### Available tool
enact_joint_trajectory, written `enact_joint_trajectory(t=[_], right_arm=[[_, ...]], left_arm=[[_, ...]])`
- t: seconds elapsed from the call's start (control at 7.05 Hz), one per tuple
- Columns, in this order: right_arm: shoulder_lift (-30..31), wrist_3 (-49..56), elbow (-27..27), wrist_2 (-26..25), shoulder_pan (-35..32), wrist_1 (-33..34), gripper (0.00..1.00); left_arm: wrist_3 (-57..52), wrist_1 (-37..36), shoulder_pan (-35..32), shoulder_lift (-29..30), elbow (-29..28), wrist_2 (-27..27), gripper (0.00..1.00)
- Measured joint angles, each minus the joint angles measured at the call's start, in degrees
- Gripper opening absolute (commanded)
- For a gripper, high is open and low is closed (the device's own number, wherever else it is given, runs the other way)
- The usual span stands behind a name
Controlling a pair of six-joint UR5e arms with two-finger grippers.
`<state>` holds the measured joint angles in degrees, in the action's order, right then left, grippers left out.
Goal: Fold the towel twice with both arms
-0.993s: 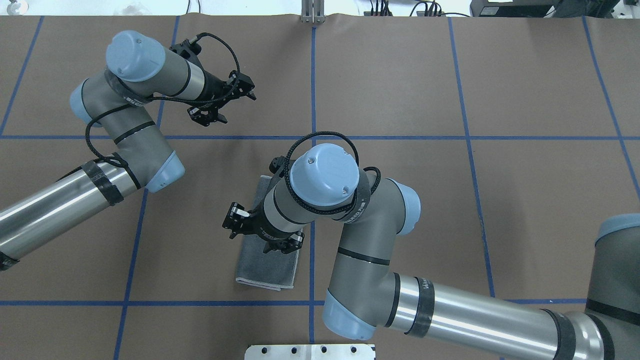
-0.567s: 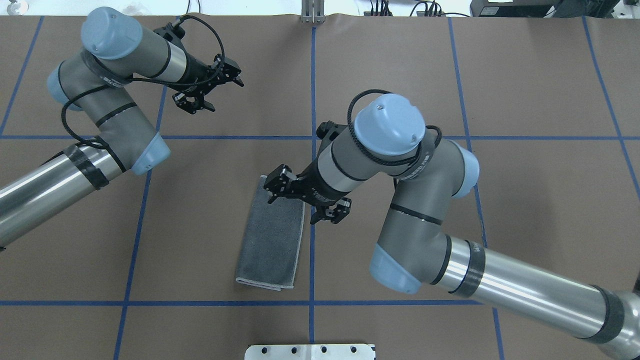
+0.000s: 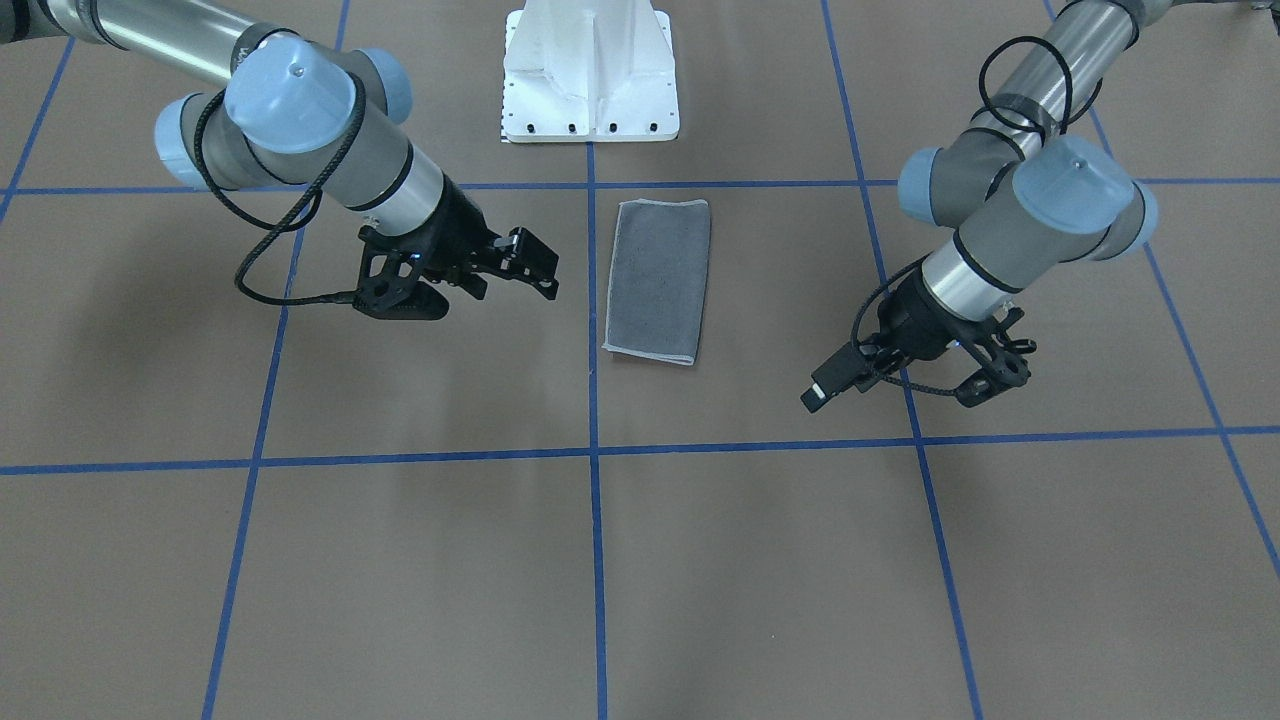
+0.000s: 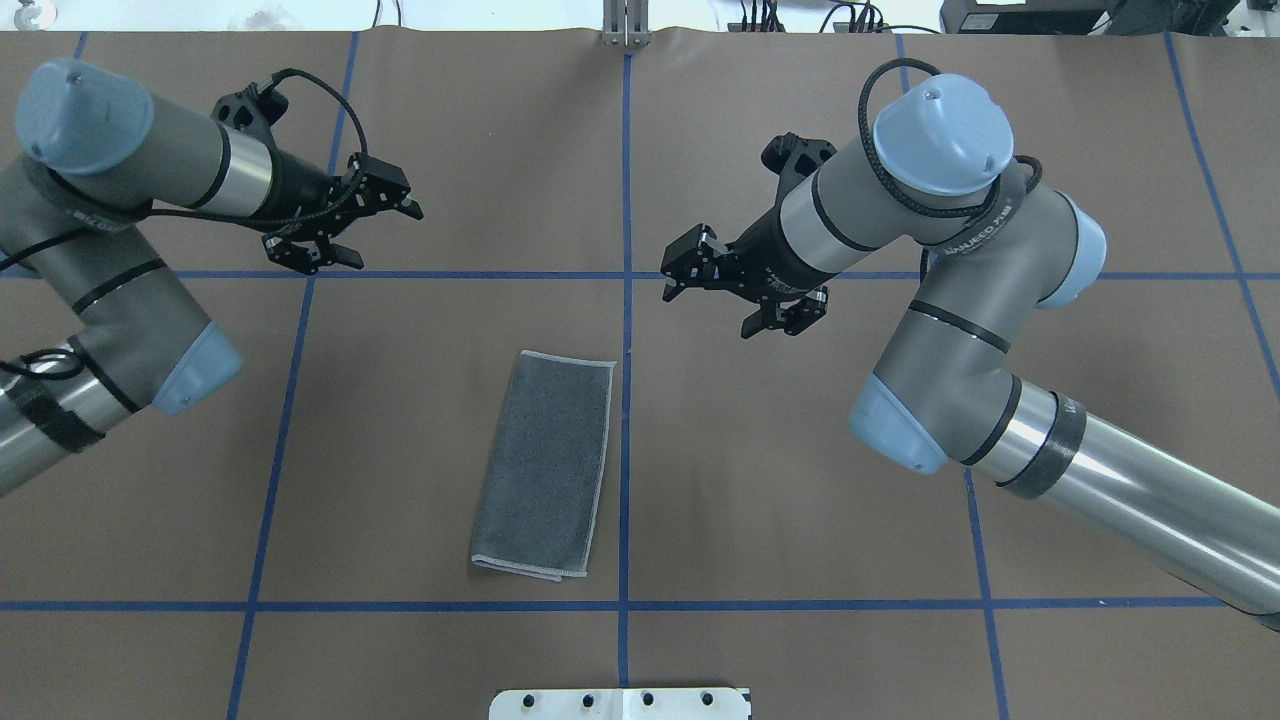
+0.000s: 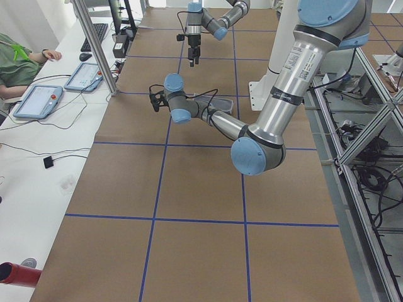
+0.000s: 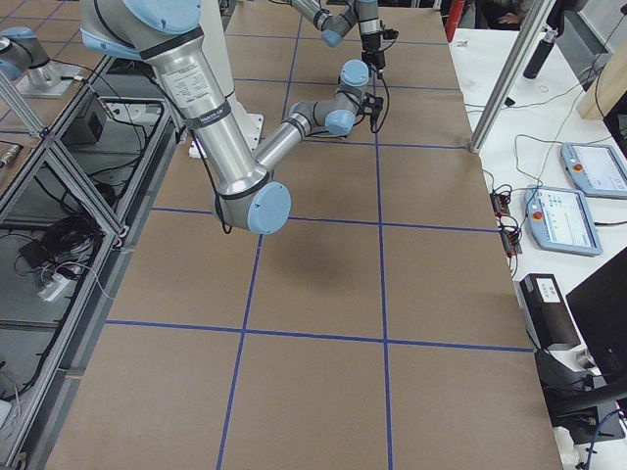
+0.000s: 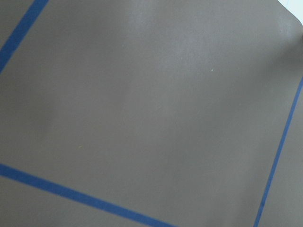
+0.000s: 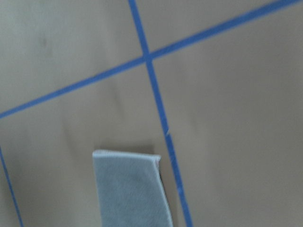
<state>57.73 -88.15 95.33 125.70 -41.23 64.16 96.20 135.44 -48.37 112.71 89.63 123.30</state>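
Observation:
The towel (image 4: 545,465) lies flat as a narrow folded strip, dark grey face up with light edging, just left of the centre tape line; it also shows in the front view (image 3: 657,280) and the right wrist view (image 8: 130,189). Neither gripper touches it. My right gripper (image 4: 780,315) hovers beyond and to the right of the towel, fingers apart and empty (image 3: 405,300). My left gripper (image 4: 315,255) hangs far to the left of it, also open and empty (image 3: 990,380). The left wrist view shows only bare table.
Blue tape lines (image 4: 625,300) divide the brown table into squares. The white pedestal base (image 3: 590,70) stands at the near edge behind the towel. A metal post (image 4: 625,25) rises at the far edge. A person (image 5: 12,63) sits at a side table with tablets (image 5: 38,100).
The right gripper lifted off the towel and swung away to just beyond it and slightly right. The left arm drew back further left. The towel stays folded in place.

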Motion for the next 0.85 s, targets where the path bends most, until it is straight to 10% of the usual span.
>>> enact_joint_trajectory(t=[0.85], right_arm=[[2.2, 4.1, -1.7, -3.0, -1.7, -0.1, 1.0]], left_arm=[[10.4, -9.2, 29.1, -11.3, 19.8, -22.4, 0.99]])
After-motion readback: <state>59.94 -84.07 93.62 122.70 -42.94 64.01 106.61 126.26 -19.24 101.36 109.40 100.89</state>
